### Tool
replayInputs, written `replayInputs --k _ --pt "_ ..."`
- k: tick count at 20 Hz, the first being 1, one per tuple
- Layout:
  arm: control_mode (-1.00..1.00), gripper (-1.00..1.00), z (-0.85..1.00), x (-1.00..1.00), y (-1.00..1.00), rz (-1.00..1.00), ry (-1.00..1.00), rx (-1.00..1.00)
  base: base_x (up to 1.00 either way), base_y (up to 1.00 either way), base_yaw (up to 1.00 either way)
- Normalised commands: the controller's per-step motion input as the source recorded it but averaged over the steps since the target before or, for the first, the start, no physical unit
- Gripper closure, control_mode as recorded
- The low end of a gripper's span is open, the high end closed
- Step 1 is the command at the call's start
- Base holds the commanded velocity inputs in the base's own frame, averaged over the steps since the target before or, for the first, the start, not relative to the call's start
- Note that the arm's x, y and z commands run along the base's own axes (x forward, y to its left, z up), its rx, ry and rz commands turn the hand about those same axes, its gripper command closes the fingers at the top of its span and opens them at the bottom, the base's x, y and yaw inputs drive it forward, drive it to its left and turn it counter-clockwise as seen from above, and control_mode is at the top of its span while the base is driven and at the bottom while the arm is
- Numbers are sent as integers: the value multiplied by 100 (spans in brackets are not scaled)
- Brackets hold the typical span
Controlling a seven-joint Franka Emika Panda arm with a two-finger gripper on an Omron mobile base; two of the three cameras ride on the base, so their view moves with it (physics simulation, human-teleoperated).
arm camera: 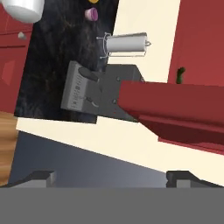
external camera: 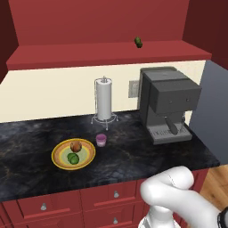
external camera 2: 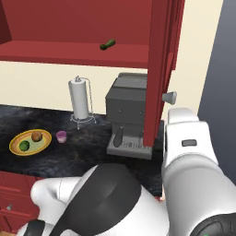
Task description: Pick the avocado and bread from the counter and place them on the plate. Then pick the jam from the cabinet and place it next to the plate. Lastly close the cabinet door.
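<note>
One step remaining: closing the dark red panelled cabinet door [external camera 2: 159, 69], swung open beside the grey coffee machine [external camera 2: 126, 113]; approaching with gripper [arm camera: 109, 177] spread wide, empty, pushing its outer face.

The white arm bends up from the bottom, big elbow at six o'clock. The end effector [arm camera: 111, 177] is wide open, two dark fingertips [arm camera: 41, 176] far apart, holding nothing.
</note>
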Motion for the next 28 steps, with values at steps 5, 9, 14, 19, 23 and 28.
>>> replayInputs --k 5,9,14,19,23,28 --pt "-100 -100 -25 56 2 -8 0 4 0 0 0" --pt "-100 -100 -20 41 -3 -6 -4 6 0 0 0" --pt "-100 -100 0 16 -47 0 -12 8 0 0 0" --pt "-100 -100 0 31 -15 0 -16 9 0 0 0" --pt "-100 -100 0 25 1 0 -25 3 0 0 0" --pt "-100 -100 0 5 5 2 -26 1 0 0 0"
